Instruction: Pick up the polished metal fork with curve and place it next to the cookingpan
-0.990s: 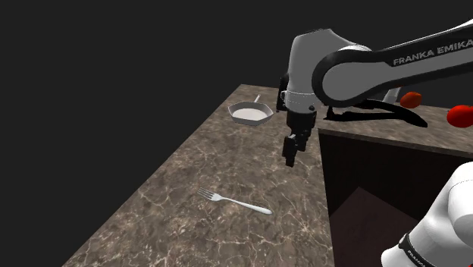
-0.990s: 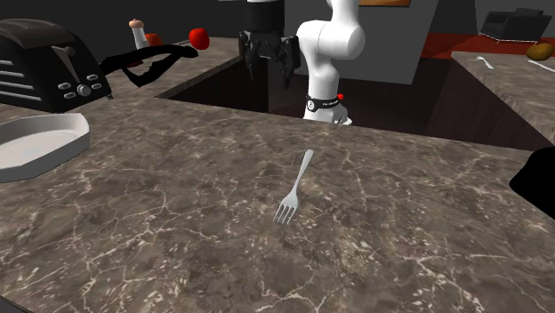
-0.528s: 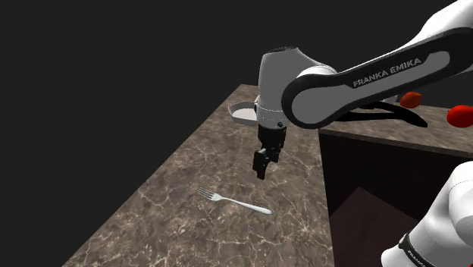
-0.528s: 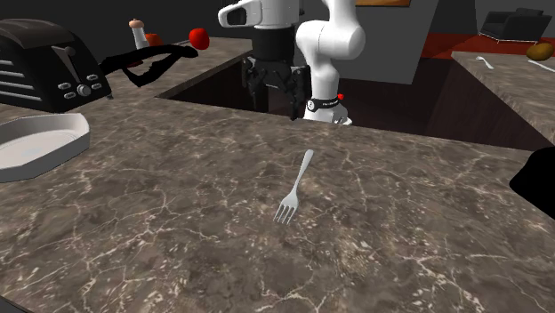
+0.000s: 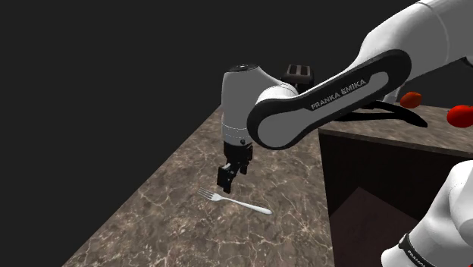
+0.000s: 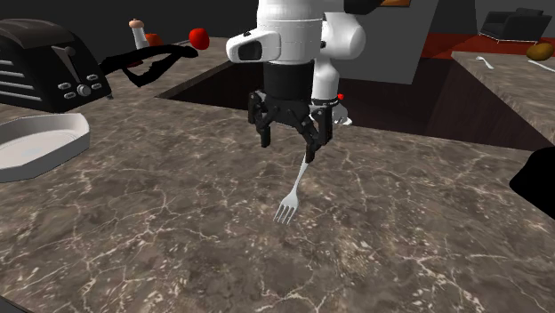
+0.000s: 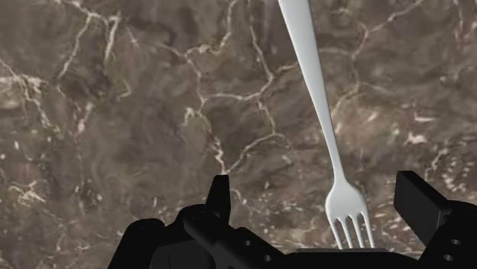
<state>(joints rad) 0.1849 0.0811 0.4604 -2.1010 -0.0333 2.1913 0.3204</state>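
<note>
You had a big brown stone counter (image 5: 174,197) (image 6: 178,231) (image 7: 115,115) with thin white lines all over it. Your white arm (image 5: 318,106) (image 6: 285,36) reached out over it and bent down toward the top.

In the second exterior view, a black toaster (image 6: 49,62) stood at the far left of the counter. Just in front of it sat the white pan (image 6: 36,147), partly cut off by the left edge of that view.

Your black claw (image 5: 225,180) (image 6: 289,142) (image 7: 318,200) pointed down at the counter. It was open, with its two fingers (image 7: 416,202) spread wide apart, and it held nothing. It hung a little way above the counter and did not touch it.

The shiny silver fork (image 5: 235,202) (image 6: 293,191) (image 7: 319,99) lay flat on the counter, right under the claw. In the wrist view, the pointy end of the fork was between the two fingers, closer to one finger than the other, and neither finger touched it. The long handle ran straight away from the claw. In the second exterior view, the pointy end faced the camera. The fork was well apart from the white pan, with bare counter between them.

A small red round thing (image 6: 198,37) sat far back, well apart from the fork.
</note>
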